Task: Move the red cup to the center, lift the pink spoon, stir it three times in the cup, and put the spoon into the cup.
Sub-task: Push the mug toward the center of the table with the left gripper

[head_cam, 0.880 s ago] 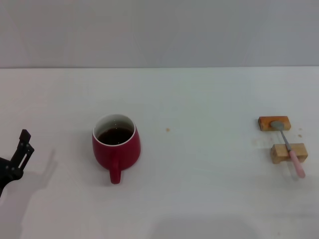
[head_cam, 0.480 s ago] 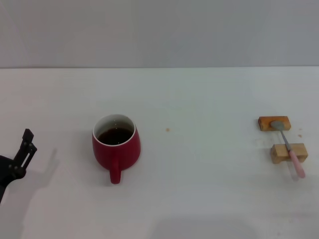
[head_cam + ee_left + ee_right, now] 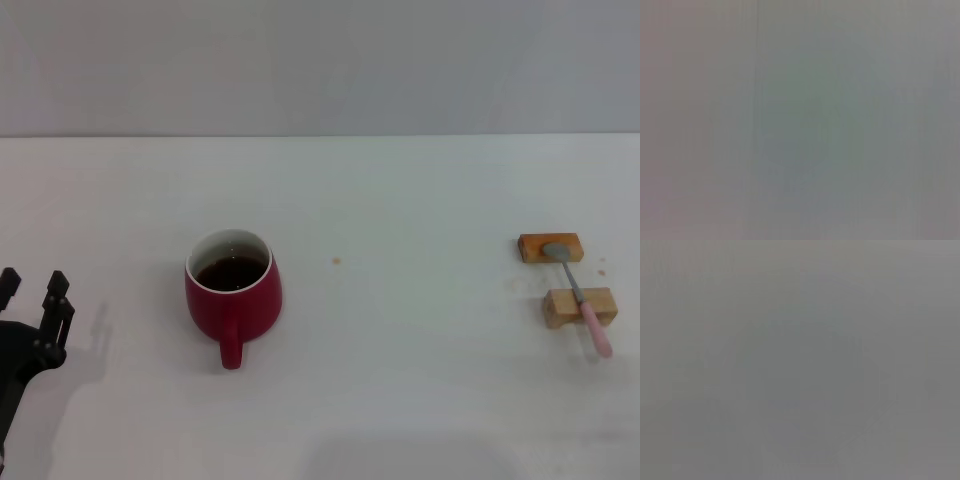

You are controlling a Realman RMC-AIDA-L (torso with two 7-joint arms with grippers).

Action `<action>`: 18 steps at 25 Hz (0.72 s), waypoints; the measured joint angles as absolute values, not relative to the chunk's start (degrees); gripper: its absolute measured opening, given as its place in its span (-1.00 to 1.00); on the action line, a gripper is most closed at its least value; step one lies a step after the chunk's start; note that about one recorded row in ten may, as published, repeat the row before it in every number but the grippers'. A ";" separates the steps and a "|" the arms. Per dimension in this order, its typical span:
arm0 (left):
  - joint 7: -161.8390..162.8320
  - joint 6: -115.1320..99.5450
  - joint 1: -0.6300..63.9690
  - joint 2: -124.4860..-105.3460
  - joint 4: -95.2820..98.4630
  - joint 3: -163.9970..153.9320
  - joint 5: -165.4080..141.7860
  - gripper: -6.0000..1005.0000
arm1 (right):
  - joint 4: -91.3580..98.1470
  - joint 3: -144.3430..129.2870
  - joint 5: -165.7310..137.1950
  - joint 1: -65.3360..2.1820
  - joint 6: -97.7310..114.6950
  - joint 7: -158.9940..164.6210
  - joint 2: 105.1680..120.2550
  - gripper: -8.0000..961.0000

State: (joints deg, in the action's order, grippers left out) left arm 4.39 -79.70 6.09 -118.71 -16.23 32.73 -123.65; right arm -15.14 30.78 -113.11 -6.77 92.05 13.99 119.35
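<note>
The red cup (image 3: 233,296) stands left of the table's middle in the head view, with dark liquid inside and its handle toward the near edge. The pink spoon (image 3: 580,298) lies far right across two small wooden blocks, its metal bowl on the farther block (image 3: 549,247) and its pink handle over the nearer block (image 3: 578,307). My left gripper (image 3: 33,287) is at the left edge, open and empty, well apart from the cup. The right gripper is out of view. Both wrist views show only a blank grey field.
A white table (image 3: 400,200) runs back to a pale wall. A tiny tan crumb (image 3: 337,261) lies right of the cup, and a few specks dot the surface around the blocks.
My left gripper has turned and shifted slightly, so a second fingertip now shows at the left edge. The cup and the spoon have not moved.
</note>
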 joint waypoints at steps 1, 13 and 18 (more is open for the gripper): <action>4.39 -79.36 6.20 -118.69 -16.23 32.72 -123.64 0.32 | -15.08 30.73 -113.11 -6.77 92.23 14.13 119.35 0.44; 4.39 -74.38 9.78 -118.39 -15.76 32.41 -123.98 -0.64 | -15.11 30.50 -113.11 -6.76 92.80 14.46 119.35 0.44; 4.39 -71.92 11.70 -118.38 -15.64 31.85 -124.53 -0.87 | -15.12 30.49 -113.11 -6.76 92.82 14.49 119.35 0.44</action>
State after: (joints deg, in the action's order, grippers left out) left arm 4.39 -71.92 11.69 -118.38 -15.64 31.85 -124.53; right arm -15.12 30.49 -113.11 -6.76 92.82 14.49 119.35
